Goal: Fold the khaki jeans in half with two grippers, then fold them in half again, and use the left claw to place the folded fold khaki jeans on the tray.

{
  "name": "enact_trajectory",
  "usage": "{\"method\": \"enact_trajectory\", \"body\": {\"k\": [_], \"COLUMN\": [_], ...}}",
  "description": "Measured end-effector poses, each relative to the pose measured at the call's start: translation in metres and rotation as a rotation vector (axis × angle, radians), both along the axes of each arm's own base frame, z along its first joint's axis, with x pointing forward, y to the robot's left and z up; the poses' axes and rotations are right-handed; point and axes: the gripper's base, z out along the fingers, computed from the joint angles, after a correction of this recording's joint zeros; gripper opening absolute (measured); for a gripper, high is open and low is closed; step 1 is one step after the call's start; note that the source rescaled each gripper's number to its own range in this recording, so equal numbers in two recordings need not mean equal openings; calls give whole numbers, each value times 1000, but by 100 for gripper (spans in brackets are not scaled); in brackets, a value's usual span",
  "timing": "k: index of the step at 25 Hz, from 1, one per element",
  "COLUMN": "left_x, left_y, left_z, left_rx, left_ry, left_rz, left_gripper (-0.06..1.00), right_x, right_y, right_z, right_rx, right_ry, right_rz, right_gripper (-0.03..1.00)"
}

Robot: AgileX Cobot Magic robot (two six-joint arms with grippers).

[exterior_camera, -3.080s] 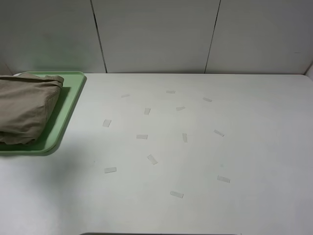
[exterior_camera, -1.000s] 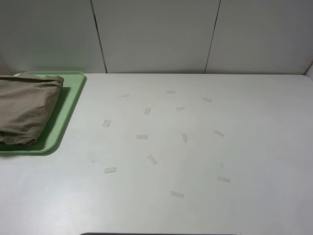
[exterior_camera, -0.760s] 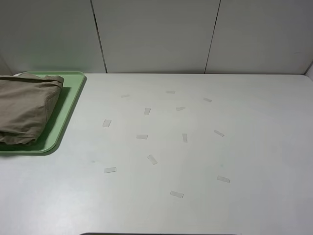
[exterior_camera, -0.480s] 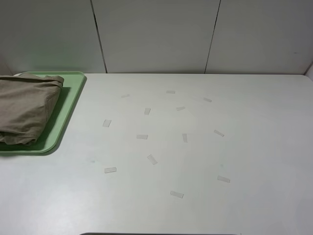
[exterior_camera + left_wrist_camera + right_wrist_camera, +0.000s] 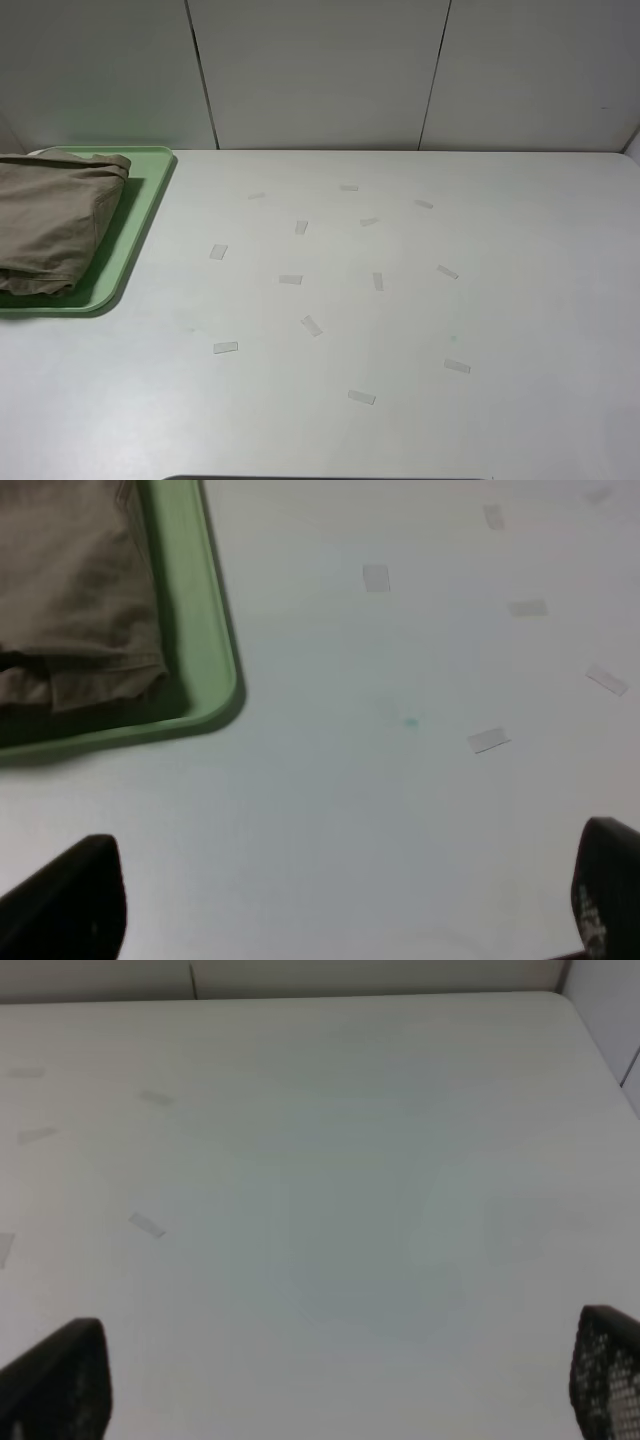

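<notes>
Over the last seconds nothing on the table shifted. The jeans (image 5: 52, 220) lay folded on the tray (image 5: 142, 215), so I judged the task finished. My left claw (image 5: 340, 900) and right gripper (image 5: 340, 1380) hung released, holding nothing.

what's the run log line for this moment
jeans: folded, on tray | left gripper: open, empty | right gripper: open, empty | table: tape bits
</notes>
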Motion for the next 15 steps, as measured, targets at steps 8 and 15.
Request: {"method": "enact_trajectory", "body": {"k": [8,15], "left_x": [0,0], "left_y": [0,0], "left_z": [0,0], "left_rx": [2,2], "left_ry": [-1,-1], "left_rz": [2,2], "left_gripper": [93,93], "right_x": [0,0], "right_y": [0,0], "right_z": [0,0], "right_rx": [0,0], "right_ry": [0,0], "right_rz": [0,0], "right_gripper": [100,100]}}
